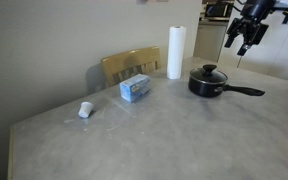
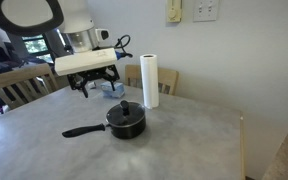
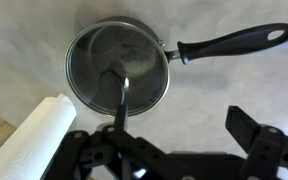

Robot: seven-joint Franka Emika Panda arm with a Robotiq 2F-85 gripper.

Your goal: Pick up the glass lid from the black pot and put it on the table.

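The black pot (image 1: 210, 84) stands on the grey table (image 1: 164, 140) with its long handle pointing sideways. The glass lid (image 1: 209, 73), with its black knob, sits on the pot. Both show in an exterior view, pot (image 2: 126, 124) and lid (image 2: 125, 110), and from above in the wrist view, lid (image 3: 116, 62) and pot handle (image 3: 234, 42). My gripper (image 1: 246, 38) hangs open and empty in the air, above and to one side of the pot. It also shows in an exterior view (image 2: 96, 86) and in the wrist view (image 3: 184, 120).
A white paper-towel roll (image 1: 175, 52) stands upright just behind the pot, also seen in the wrist view (image 3: 39, 135). A blue box (image 1: 135, 89) and a small white cup (image 1: 85, 109) lie further along the table. A wooden chair (image 1: 131, 65) stands at the table's far edge.
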